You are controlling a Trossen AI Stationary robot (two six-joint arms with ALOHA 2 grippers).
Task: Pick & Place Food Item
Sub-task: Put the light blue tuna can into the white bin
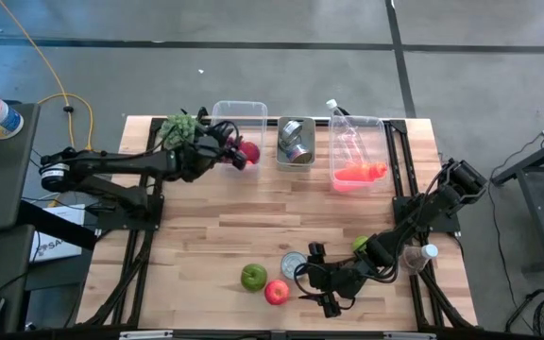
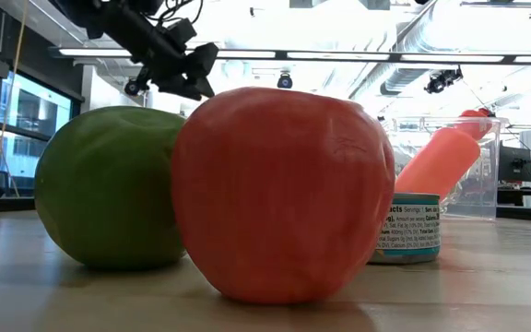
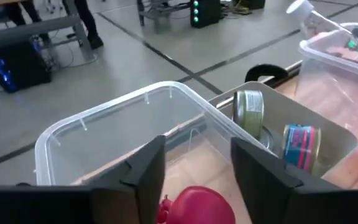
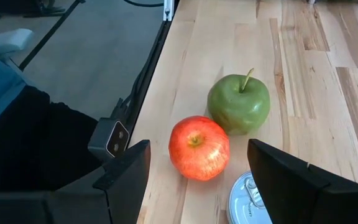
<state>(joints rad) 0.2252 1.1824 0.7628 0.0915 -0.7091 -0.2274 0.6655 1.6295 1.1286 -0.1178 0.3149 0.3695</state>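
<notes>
Three bins sit in a row along the top edge of the table [image 1: 206, 236] in your high view: the left bin [image 1: 239, 111], the middle bin [image 1: 296, 156], and the right bin [image 1: 357, 127]. One pink fruit [image 1: 250, 151] lies in the left bin, directly under your left gripper [image 1: 239, 151], whose fingers [image 3: 148, 168] stand apart with the fruit between them but not visibly squeezed. Two cans [image 1: 296, 142] rest in the middle bin. One plastic bottle [image 1: 343, 127] and one orange item [image 1: 359, 173] lie in the right bin.

Two apples sit side by side in the lower centre of the high view: one green apple [image 1: 253, 277] and one red apple [image 1: 277, 292], touching or nearly so. One more can [image 1: 294, 263] stands just to their right, and one small green fruit [image 1: 361, 244] shows beside the right arm. One leafy green bunch [image 1: 179, 127] lies at the upper left of the table, and another bottle [image 1: 419, 255] rests at the lower right edge.

Your right gripper [image 1: 327, 283] hovers well above the table, just right of the red apple, with its jaws spread wide and holding nothing.
</notes>
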